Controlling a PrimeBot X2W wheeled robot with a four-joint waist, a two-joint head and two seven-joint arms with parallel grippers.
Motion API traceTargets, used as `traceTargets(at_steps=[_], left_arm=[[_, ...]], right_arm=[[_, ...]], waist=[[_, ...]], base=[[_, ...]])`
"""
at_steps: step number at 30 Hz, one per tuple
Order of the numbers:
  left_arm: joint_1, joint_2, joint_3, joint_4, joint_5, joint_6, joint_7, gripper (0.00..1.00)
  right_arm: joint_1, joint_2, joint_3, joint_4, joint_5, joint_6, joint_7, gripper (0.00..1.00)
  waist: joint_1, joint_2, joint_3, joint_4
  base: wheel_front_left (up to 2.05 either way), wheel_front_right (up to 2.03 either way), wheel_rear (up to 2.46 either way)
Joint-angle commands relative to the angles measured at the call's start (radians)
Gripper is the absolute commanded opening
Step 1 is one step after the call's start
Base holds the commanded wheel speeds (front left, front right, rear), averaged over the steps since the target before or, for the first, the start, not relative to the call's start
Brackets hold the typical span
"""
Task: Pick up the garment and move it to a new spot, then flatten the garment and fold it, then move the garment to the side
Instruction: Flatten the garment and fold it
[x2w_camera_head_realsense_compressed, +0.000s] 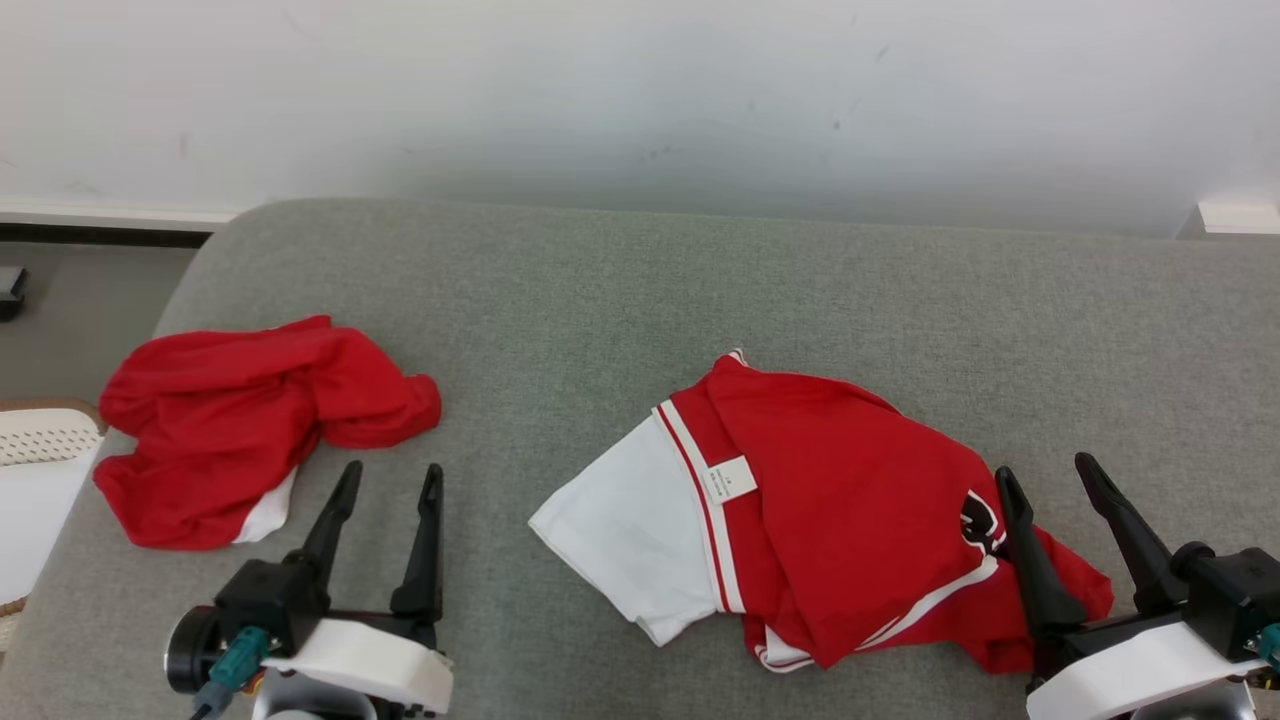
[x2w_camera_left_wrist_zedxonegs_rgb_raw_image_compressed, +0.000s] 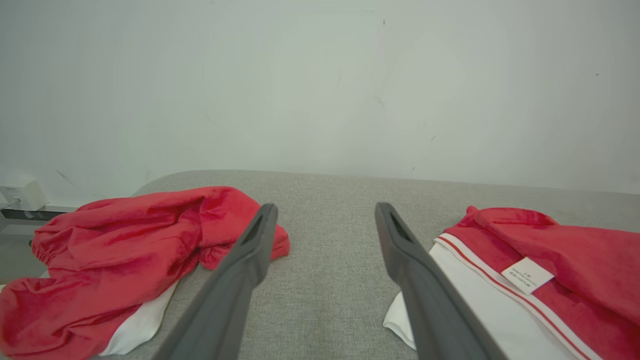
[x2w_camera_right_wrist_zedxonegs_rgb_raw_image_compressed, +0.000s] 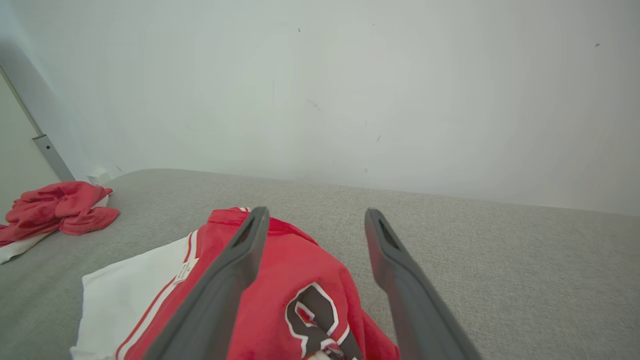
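The garment (x2w_camera_head_realsense_compressed: 820, 520), a red and white jersey with a white label and a dark number, lies loosely bunched on the grey cushion (x2w_camera_head_realsense_compressed: 640, 290), right of centre. My right gripper (x2w_camera_head_realsense_compressed: 1044, 466) is open at its right end, the left finger over the red cloth and nothing held between the fingers. In the right wrist view the right gripper (x2w_camera_right_wrist_zedxonegs_rgb_raw_image_compressed: 316, 210) stands open above the garment (x2w_camera_right_wrist_zedxonegs_rgb_raw_image_compressed: 300, 270). My left gripper (x2w_camera_head_realsense_compressed: 392, 467) is open over bare cushion. In the left wrist view the left gripper (x2w_camera_left_wrist_zedxonegs_rgb_raw_image_compressed: 325, 205) has the garment (x2w_camera_left_wrist_zedxonegs_rgb_raw_image_compressed: 575, 260) on its right.
A second crumpled red garment (x2w_camera_head_realsense_compressed: 250, 430) lies at the cushion's left end, also seen as a red heap (x2w_camera_left_wrist_zedxonegs_rgb_raw_image_compressed: 125, 240) and a far heap (x2w_camera_right_wrist_zedxonegs_rgb_raw_image_compressed: 55, 205). A white perforated basket (x2w_camera_head_realsense_compressed: 40, 440) stands beyond the left edge. A white wall (x2w_camera_head_realsense_compressed: 640, 100) backs the cushion.
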Motion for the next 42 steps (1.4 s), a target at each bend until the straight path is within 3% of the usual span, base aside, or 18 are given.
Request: traceTargets(at_steps=[1, 9, 23, 34, 35, 37, 42], left_arm=[[0.005, 0.000, 0.001, 0.000, 0.006, -0.002, -0.001, 1.00], [-0.051, -0.016, -0.012, -0.008, 0.017, -0.011, -0.001, 1.00], [-0.152, -0.092, -0.033, 0.008, 0.048, -0.053, -0.001, 1.00], [-0.163, -0.120, -0.009, 0.017, 0.064, -0.073, -0.001, 1.00], [-0.163, -0.122, -0.007, 0.018, 0.066, -0.075, -0.001, 1.00], [-0.163, -0.124, -0.004, 0.020, 0.068, -0.079, -0.001, 1.00], [-0.157, -0.130, 0.006, 0.021, 0.076, -0.081, -0.001, 1.00]], right_arm=[[-0.002, -0.010, -0.002, -0.001, 0.004, -0.002, 0.003, 1.00], [-0.117, -0.087, 0.057, 0.071, 0.019, -0.002, 0.051, 1.00], [-0.505, -0.250, 0.370, 0.362, 0.147, -0.002, 0.140, 1.00], [-0.668, -0.331, 0.574, 0.507, 0.300, -0.002, 0.257, 1.00], [-0.675, -0.337, 0.589, 0.514, 0.317, -0.002, 0.269, 0.47], [-0.691, -0.349, 0.602, 0.526, 0.338, -0.002, 0.260, 0.00], [-0.703, -0.361, 0.608, 0.527, 0.369, -0.002, 0.201, 0.00]], waist=[[0.0001, 0.0000, 0.002, 0.000], [0.0001, 0.0000, 0.062, 0.033], [0.0001, 0.0000, 0.192, 0.160], [0.0001, 0.0000, 0.216, 0.176], [0.0001, 0.0000, 0.216, 0.176], [0.0001, 0.0000, 0.215, 0.176], [0.0001, 0.0000, 0.205, 0.171]], base=[[0.00, 0.00, 0.00], [0.00, 0.00, 0.00], [0.00, 0.00, 0.00], [0.00, 0.00, 0.00], [0.00, 0.00, 0.00], [0.00, 0.00, 0.00], [0.00, 0.00, 0.00]])
